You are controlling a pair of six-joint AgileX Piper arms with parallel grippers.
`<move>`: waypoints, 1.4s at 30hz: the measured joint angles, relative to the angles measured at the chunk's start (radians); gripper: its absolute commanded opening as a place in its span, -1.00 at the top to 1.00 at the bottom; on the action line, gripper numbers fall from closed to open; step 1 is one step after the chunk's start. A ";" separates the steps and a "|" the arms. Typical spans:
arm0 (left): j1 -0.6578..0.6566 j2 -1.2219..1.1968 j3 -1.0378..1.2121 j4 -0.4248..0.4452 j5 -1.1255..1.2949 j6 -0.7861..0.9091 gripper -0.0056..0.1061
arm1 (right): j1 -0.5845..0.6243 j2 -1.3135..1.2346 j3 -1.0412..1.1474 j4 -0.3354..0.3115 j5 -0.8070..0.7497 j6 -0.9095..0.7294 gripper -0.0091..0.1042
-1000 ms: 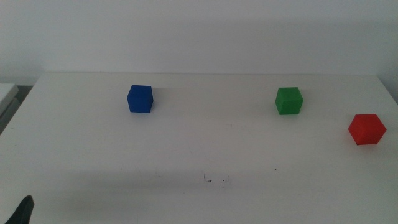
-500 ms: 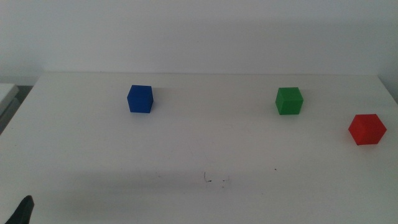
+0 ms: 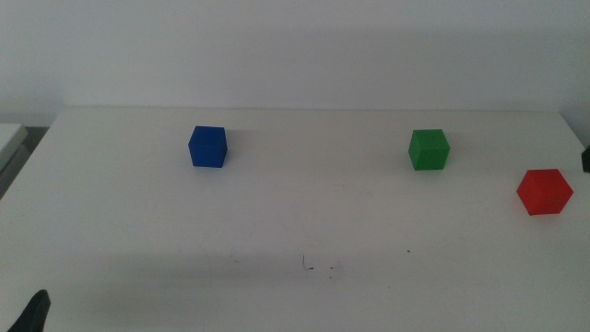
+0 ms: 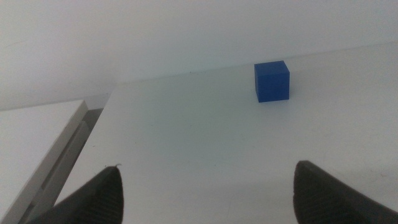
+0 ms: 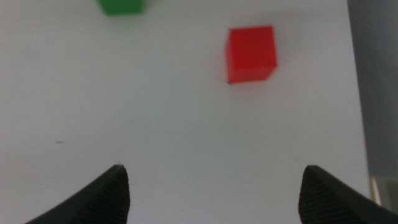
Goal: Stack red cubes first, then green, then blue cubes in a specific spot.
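Note:
The red cube [image 3: 544, 192] sits near the table's right edge, and the green cube [image 3: 429, 149] is to its left, farther back. The blue cube [image 3: 207, 147] sits at the back left. The spot with faint scribble marks [image 3: 318, 266] is bare, at the front middle. My left gripper [image 4: 208, 186] is open and empty, well short of the blue cube [image 4: 272, 81]; only its tip [image 3: 35, 314] shows at the bottom left of the middle view. My right gripper [image 5: 211, 186] is open and empty, above the table, short of the red cube [image 5: 250, 54]. The green cube [image 5: 121, 6] is partly cut off in the right wrist view.
A dark part of the right arm [image 3: 586, 159] shows at the right edge, beyond the red cube. The table's right edge [image 5: 356, 93] runs close to the red cube. A white surface [image 4: 37, 137] stands beside the table's left edge. A white wall [image 3: 295, 46] is behind.
A dark part of the right arm has come into the middle view at the right edge. The cubes and the left gripper have not moved.

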 measured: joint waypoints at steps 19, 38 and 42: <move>0.000 0.000 0.000 0.000 0.000 0.000 -0.78 | -0.144 0.732 -0.486 0.005 0.061 -0.175 -0.71; 0.000 0.000 0.000 0.000 0.000 0.000 -0.78 | -0.144 0.932 -0.491 0.001 -0.051 -0.209 -0.44; 0.000 0.000 0.000 0.000 0.000 0.000 -0.78 | -0.144 0.961 -0.491 0.001 -0.058 -0.215 0.32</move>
